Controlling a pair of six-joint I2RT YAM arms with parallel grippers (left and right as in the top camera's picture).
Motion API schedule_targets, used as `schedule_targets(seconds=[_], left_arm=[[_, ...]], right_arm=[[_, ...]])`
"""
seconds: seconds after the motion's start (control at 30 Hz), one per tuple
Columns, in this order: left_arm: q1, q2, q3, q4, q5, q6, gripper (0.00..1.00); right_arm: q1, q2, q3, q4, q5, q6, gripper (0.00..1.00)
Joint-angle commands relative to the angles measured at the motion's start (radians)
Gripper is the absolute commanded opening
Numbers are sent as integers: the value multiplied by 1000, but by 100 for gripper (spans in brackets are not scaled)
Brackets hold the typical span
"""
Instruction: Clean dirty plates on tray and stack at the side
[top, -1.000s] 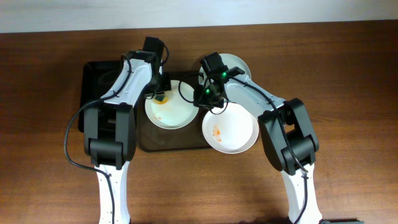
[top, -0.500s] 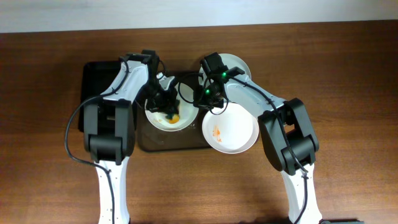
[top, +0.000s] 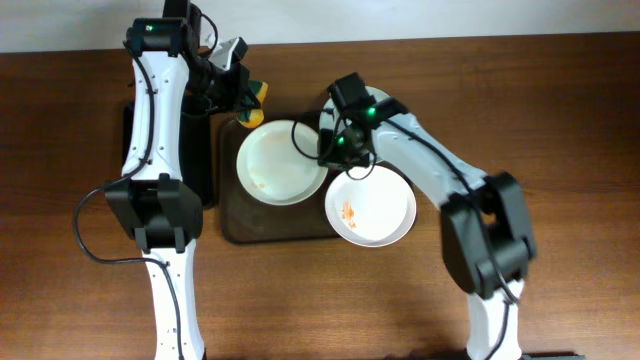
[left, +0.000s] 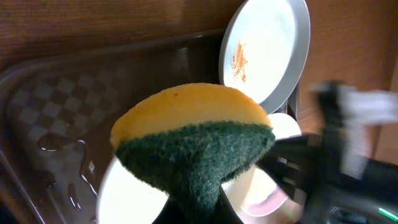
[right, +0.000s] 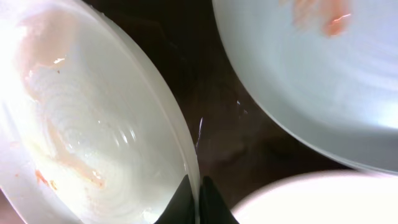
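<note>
Lifted just off the dark brown tray (top: 270, 225) is a white plate (top: 282, 162) with faint orange traces, which also shows in the right wrist view (right: 93, 124). My right gripper (top: 328, 150) is shut on this plate's right rim (right: 196, 186). A second plate (top: 370, 207) with an orange smear lies at the tray's front right. A third plate (top: 385, 100) sits at the back, mostly hidden by my right arm. My left gripper (top: 245, 95) is shut on a yellow and green sponge (left: 193, 137), held up over the tray's back left corner.
A smaller black tray (top: 203, 160) lies left of the brown one, mostly under my left arm. The brown tray's floor is wet (left: 56, 118). Bare wooden table surrounds both trays.
My left gripper lifted the sponge off the left plate and moved back and up. The orange mess on that plate is mostly gone. My right gripper stayed on the rim.
</note>
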Motion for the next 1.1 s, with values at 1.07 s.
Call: schedule_targets(seconds=[1.07], left_arm=[[7,-6,8,4,-269,-91,1]], right_arm=[[308,-257,-11,-151,916,394,4]])
